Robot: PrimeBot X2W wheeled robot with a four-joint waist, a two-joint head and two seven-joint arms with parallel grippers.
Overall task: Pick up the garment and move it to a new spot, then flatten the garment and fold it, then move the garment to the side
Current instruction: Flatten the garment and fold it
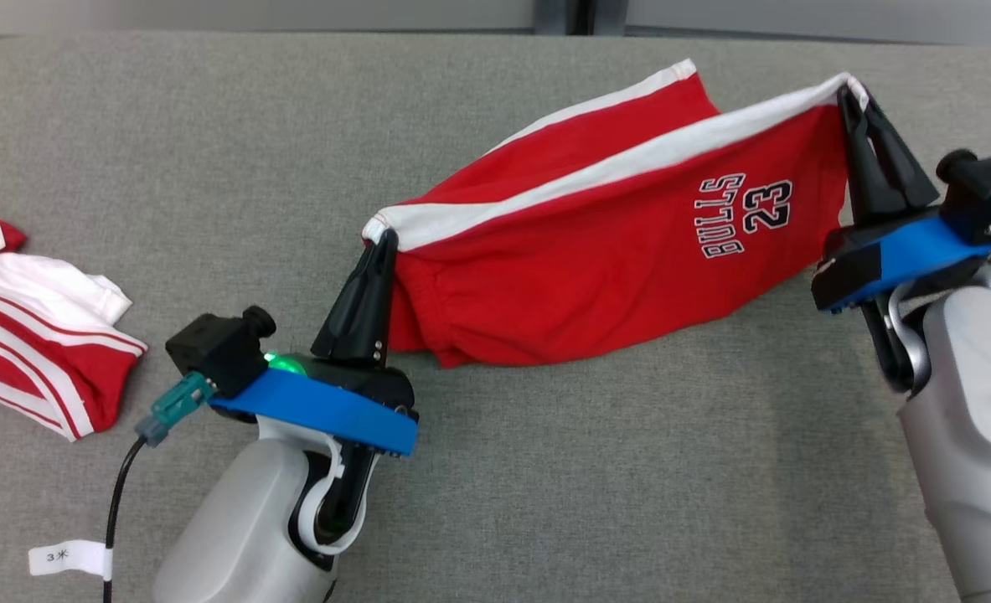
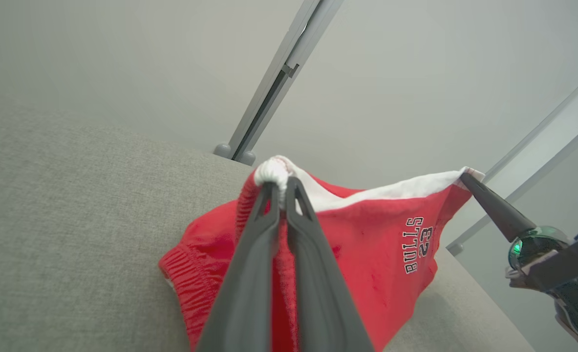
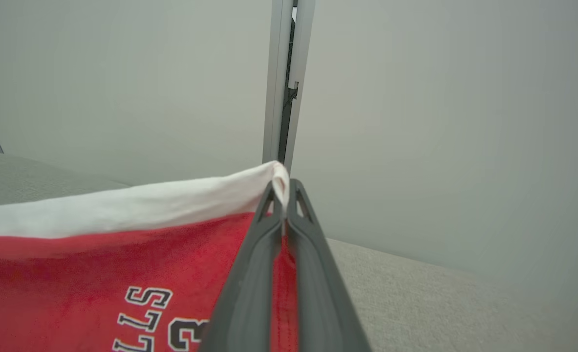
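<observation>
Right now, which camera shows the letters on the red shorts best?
The head view: the BULLS 23 print on the red shorts is whole and large. The left wrist view shows it whole but small; the right wrist view cuts it off at the bottom.

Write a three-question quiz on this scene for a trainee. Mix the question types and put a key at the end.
1. True or false: the jaws of the left gripper and of the right gripper are both shut on the red Bulls shorts, holding them stretched between the two arms.
2. Which number is printed on the shorts? A: 32. B: 23. C: 45.
3. Fill in: the red-and-white striped garment lies on the grey fabric surface, off to the robot's ____.

Key: 1 true; 2 B; 3 left.
</observation>
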